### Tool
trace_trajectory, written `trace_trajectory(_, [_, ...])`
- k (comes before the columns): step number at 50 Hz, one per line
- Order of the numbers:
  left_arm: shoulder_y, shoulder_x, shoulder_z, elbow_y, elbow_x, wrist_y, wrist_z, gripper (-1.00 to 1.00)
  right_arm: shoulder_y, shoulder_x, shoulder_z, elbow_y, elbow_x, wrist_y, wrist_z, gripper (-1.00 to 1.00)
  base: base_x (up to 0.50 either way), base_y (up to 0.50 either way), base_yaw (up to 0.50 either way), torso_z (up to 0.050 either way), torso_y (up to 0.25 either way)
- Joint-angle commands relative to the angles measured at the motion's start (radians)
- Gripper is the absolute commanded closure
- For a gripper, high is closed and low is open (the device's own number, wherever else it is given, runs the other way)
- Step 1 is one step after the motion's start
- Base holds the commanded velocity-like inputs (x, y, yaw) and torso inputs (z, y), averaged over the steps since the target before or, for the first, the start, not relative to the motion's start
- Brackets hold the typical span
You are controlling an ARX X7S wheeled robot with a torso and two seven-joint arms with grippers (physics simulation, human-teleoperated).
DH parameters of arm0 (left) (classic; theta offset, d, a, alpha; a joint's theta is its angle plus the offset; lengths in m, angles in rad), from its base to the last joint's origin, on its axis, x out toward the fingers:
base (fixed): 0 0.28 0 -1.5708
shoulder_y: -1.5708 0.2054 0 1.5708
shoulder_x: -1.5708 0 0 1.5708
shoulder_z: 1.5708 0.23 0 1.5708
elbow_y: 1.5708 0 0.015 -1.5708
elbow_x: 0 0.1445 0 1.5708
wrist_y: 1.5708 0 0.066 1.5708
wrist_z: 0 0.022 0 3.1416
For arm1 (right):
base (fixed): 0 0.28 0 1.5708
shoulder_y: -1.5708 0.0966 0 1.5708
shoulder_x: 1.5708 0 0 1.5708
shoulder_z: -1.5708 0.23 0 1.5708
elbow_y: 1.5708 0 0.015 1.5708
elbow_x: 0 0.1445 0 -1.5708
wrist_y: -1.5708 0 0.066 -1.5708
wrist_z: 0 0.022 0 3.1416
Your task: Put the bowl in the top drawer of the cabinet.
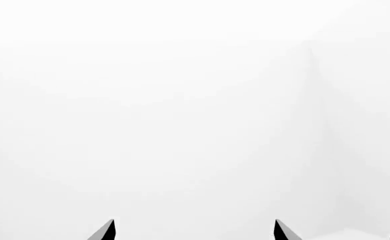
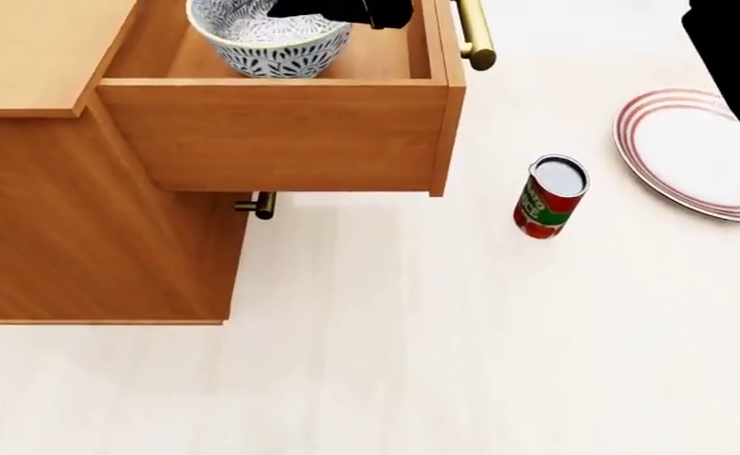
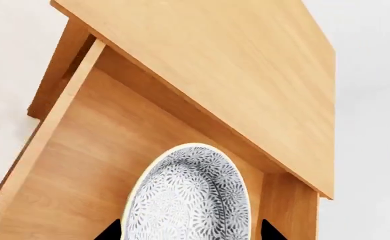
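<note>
The speckled blue-grey bowl (image 2: 268,43) sits inside the pulled-out top drawer (image 2: 275,133) of the orange-brown cabinet (image 2: 79,218). In the right wrist view the bowl (image 3: 188,200) lies over the drawer floor (image 3: 81,170). My right gripper (image 3: 189,232) hovers above it, open, with a dark fingertip either side of the rim. The head view shows that gripper (image 2: 344,11) as a black shape over the bowl's right side. My left gripper (image 1: 195,231) is open and faces only blank white; the head view does not show it.
A brass bar handle (image 2: 474,33) juts from the drawer front. The lower drawer's small handle (image 2: 259,205) shows beneath. A red can (image 2: 550,196) stands on the pale floor, beside a red-rimmed plate (image 2: 692,152). My right arm (image 2: 736,57) fills the right edge.
</note>
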Motion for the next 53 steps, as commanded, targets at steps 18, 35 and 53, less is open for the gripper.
trace_trajectory(18, [0.005,-0.01,0.01,-0.004,-0.014,0.028,0.004,-1.0,0.032,0.0,0.027,0.072,0.046,0.023,-0.056,-1.0,0.0,0.0,0.0,0.0,0.219])
trace_trajectory(35, [0.01,-0.009,0.008,-0.022,-0.059,0.045,-0.022,-1.0,-0.009,0.277,0.112,-0.262,0.167,0.117,0.257,-1.0,0.0,0.0,0.0,0.0,0.246])
trace_trajectory(53, [0.161,0.005,-0.002,-0.01,0.114,0.139,0.113,-1.0,-0.123,0.603,0.188,-0.711,0.3,0.244,0.573,-1.0,0.0,0.0,0.0,0.0,0.245])
